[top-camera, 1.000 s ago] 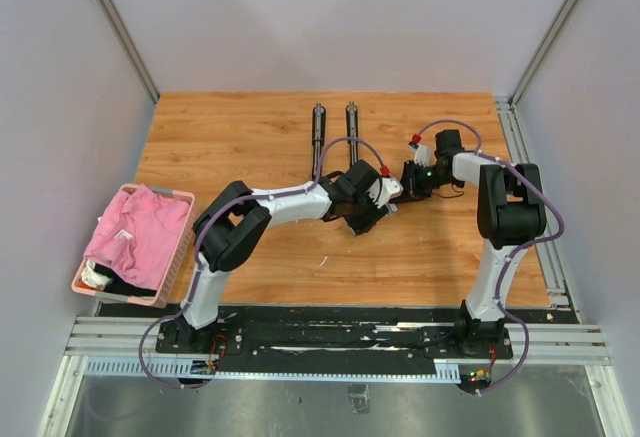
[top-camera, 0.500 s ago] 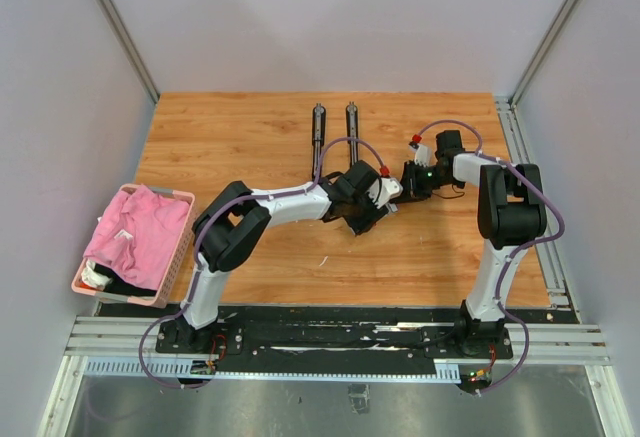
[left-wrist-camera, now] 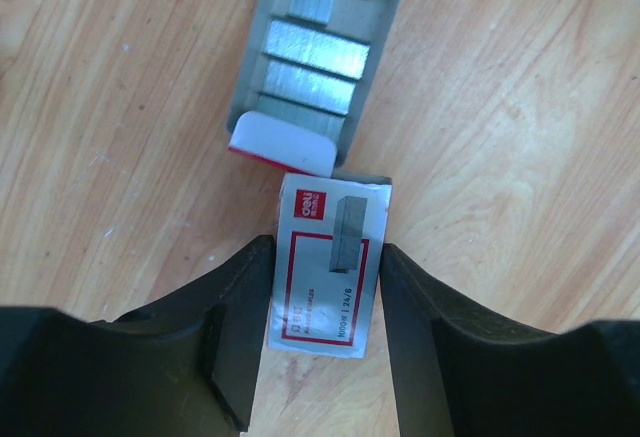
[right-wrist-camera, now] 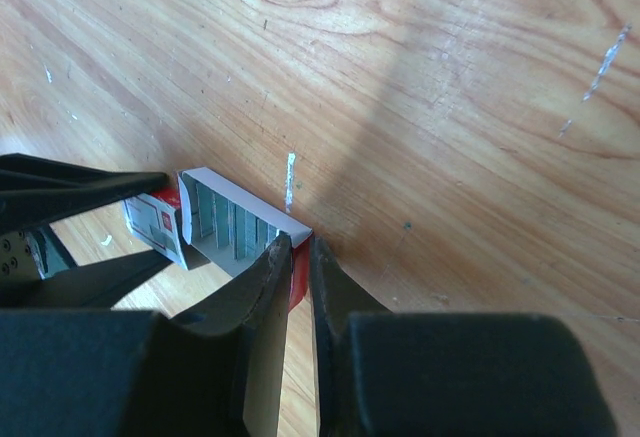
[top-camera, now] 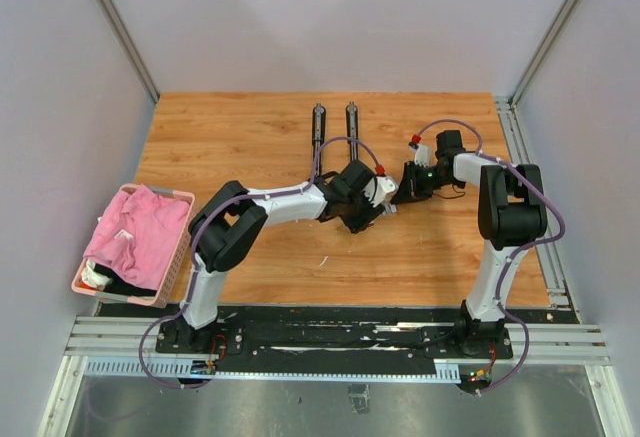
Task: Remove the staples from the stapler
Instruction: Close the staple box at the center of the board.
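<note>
Left pincer (left-wrist-camera: 326,257) clamps the box sleeve (left-wrist-camera: 335,212); right pincer (right-wrist-camera: 300,249) apparently pinches the tray (right-wrist-camera: 245,204), staples (left-wrist-camera: 312,67) inside.

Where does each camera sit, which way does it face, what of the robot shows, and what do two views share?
Top external: above and behind, looking down on the table; left arm and right arm show.
Left wrist: looks down past its left tool, shut on the box sleeve.
Right wrist: looks along its right tool, pinching the tray of staples.
Shared: both wrist views show sleeve and tray.
</note>
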Tool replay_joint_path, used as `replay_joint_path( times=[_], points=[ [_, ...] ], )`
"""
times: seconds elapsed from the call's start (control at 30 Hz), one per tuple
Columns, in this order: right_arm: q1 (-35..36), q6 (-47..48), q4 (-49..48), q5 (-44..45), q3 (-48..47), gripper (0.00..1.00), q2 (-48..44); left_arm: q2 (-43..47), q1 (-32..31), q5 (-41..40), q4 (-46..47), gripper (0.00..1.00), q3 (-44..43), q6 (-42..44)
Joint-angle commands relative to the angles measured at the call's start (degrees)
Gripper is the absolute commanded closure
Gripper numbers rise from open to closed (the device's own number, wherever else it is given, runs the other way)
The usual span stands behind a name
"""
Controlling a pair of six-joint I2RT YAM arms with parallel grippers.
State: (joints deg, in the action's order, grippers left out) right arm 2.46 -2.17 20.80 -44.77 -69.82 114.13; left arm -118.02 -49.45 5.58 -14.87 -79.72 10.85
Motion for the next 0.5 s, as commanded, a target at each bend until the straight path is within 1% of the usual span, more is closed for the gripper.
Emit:
replay_joint_path(
  times=[0.0,0.2,0.47],
  points=[
    [0.15,2.17,2.42,3.55,-0.10,0.85,-0.31,-2.30,1.96,-5.19,-7.95,0.49,4.30,1.36],
    [1.64,2.50,2.79,4.22,-0.70,0.85,-2.82,-1.77,2.09,-6.46,-7.81,0.49,3.83,2.87],
    [2.81,2.79,2.97,4.83,-0.89,0.85,-3.22,-2.23,2.09,-6.08,-7.02,0.48,3.15,4.70]
  ],
)
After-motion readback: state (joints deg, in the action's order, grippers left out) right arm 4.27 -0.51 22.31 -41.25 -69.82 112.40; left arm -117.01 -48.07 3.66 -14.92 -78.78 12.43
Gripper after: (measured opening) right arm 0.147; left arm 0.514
